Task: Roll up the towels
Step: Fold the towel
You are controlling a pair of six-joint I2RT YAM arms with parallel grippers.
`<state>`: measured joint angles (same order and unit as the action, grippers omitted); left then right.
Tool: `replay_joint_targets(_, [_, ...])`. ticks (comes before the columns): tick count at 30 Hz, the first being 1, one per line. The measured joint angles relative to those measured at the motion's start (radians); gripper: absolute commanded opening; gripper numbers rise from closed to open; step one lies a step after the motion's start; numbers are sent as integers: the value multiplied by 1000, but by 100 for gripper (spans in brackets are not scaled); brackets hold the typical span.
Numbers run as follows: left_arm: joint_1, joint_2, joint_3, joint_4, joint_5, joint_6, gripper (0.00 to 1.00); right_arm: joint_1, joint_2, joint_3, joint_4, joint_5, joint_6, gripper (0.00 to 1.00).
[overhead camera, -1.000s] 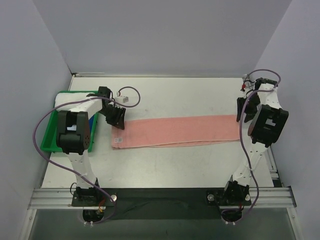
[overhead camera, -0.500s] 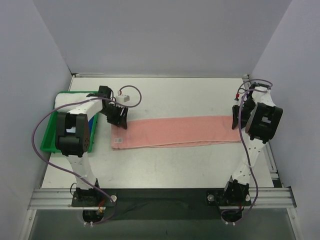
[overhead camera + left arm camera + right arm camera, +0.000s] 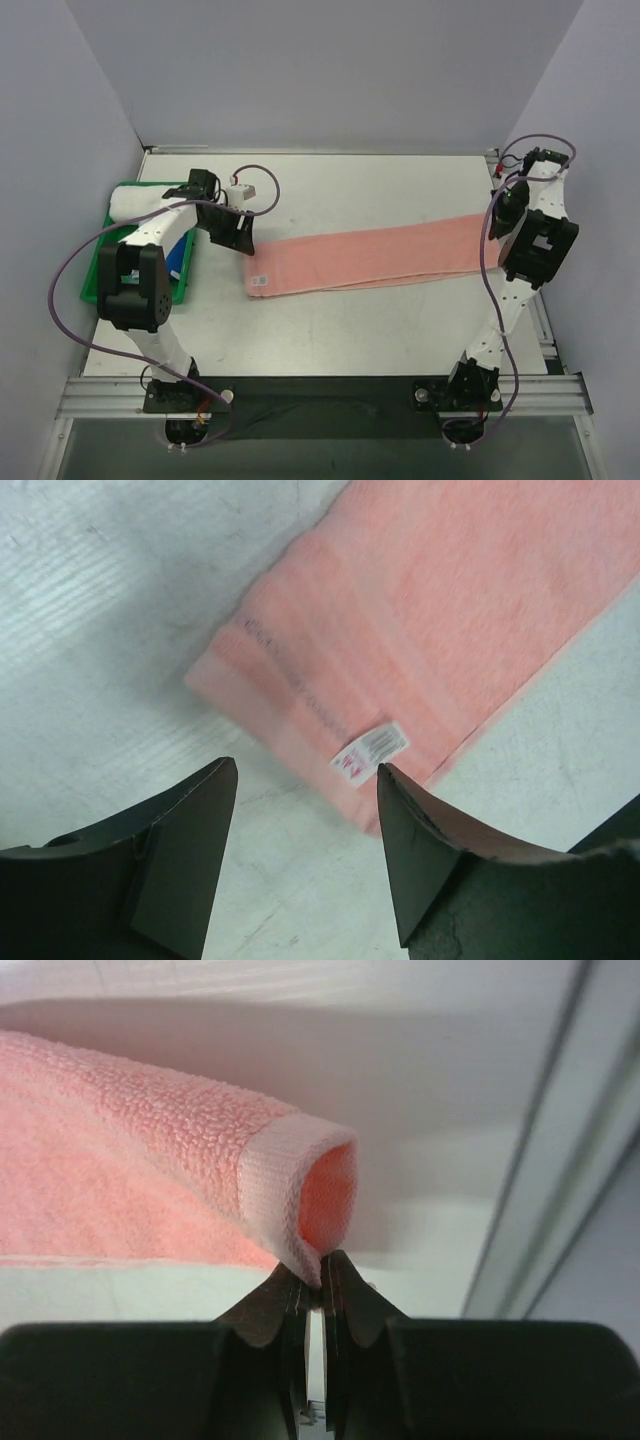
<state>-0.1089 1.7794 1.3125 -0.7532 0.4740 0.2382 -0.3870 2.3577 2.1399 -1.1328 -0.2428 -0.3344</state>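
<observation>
So, the counter (image 3: 350, 330) is a plain pale grey slab, boxed in by blank lavender-grey walls (image 3: 320, 70) on three sides, with a metal rail (image 3: 320, 390) running along the near edge. The salmon towel (image 3: 370, 255) lies stretched flat across the middle, slanting a bit, its right end nearer the back wall. The right claw (image 3: 321, 1275) is pinched tight on that end's hem, the cloth curling over just above the tips. The left claw (image 3: 305, 768) hangs spread wide over the left end, right by the little white label (image 3: 370, 752), gripping nothing. A green bin (image 3: 95, 285) sits at the counter's left edge.
</observation>
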Motion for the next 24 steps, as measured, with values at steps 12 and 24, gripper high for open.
replay_joint_targets(12, [-51, 41, -53, 38, 40, -60, 45, 164, -191, -56, -42, -116, 8, 0])
replay_joint_targets(24, [-75, 69, -129, 75, 39, -74, 49, 469, -132, -114, 9, -390, 229, 0])
